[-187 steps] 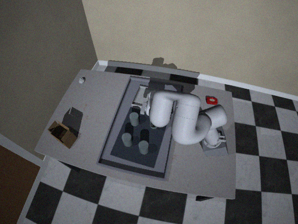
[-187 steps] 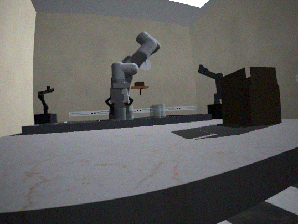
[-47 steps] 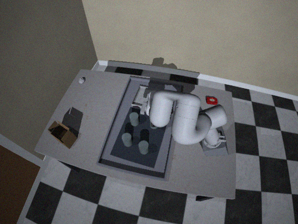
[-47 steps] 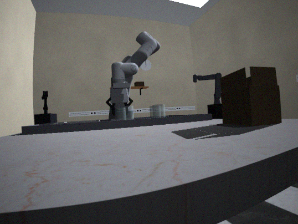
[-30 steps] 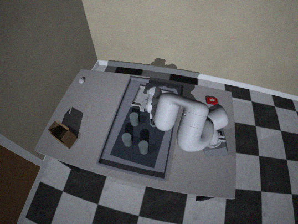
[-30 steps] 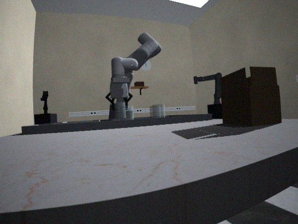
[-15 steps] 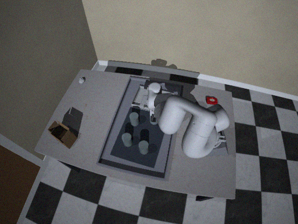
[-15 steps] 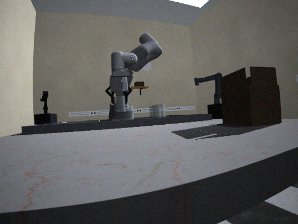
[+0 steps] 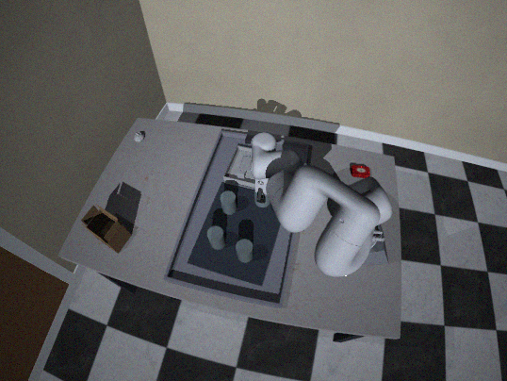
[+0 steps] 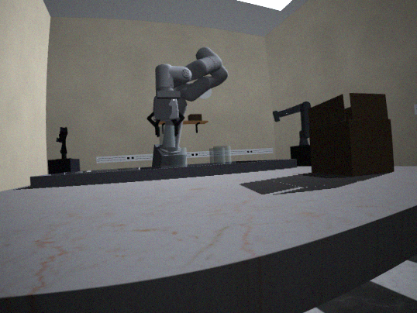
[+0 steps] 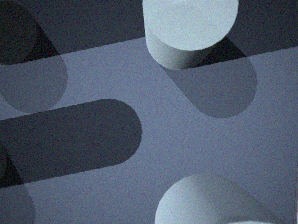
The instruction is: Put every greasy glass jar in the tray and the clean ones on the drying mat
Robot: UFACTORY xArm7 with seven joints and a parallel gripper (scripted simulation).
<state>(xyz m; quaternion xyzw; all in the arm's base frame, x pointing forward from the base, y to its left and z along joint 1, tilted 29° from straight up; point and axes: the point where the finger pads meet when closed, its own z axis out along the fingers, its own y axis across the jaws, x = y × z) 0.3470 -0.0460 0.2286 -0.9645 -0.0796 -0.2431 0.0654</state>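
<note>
Jar [image 9: 262, 205] [image 10: 169, 135] [image 11: 200, 202] upright, clear of mat [image 9: 203, 256], near tray [image 9: 239, 180]. Gripper [image 9: 260, 193] [image 10: 167, 134] closed on it, fingers fairly wide around glass. Three other jars [image 9: 228, 203] [image 10: 222, 155] [image 11: 190, 25] stand on mat. Step looks like slip check: keep grip firm, lift low and slow, watch for glass creeping down. If slipping, likely greasy: tray. If steady, back to mat. Either way, seat base before opening, avoid neighbours.

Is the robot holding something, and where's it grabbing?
Yes, a pale green glass jar, upright, with fingers on both sides near its top.
</note>
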